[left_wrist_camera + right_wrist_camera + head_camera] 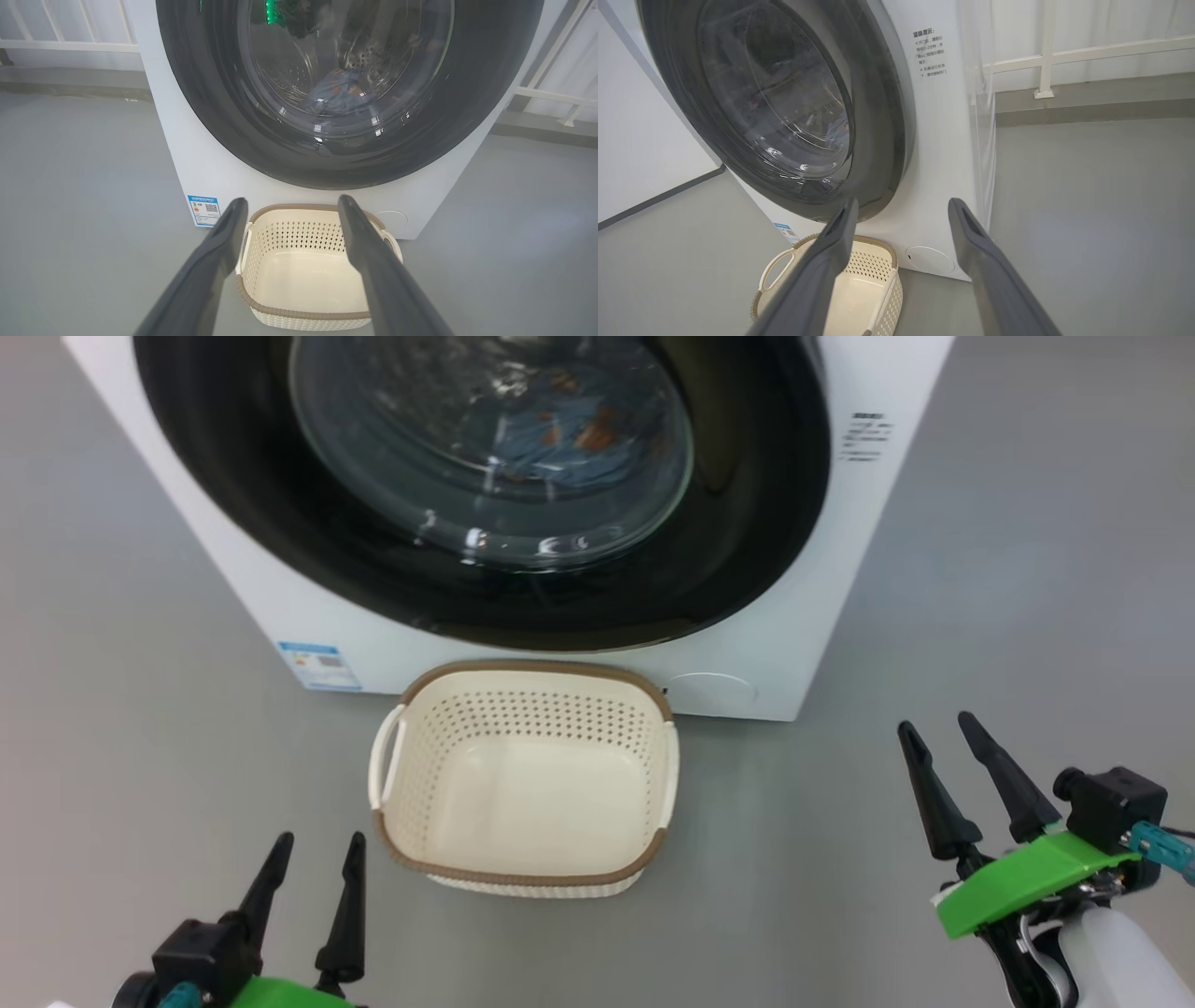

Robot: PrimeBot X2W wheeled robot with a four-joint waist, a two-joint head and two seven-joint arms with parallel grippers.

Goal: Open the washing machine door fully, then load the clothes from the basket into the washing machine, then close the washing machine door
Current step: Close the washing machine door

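Observation:
The white washing machine (803,569) stands ahead with its round black door (756,523) flat against the front. Through the glass window, light-blue clothes (560,439) with orange figures lie inside the drum; the left wrist view shows these clothes (338,91) too. The cream basket (525,709) sits on the floor just in front of the machine, with nothing inside it. My left gripper (317,847) is open at the lower left, near the basket's left front corner. My right gripper (936,725) is open at the lower right, apart from the basket and machine.
Grey floor (140,756) surrounds the machine and basket. A blue label (319,665) marks the machine's lower left corner and a round cover (707,691) its lower right. White railings (1087,51) run along the wall behind.

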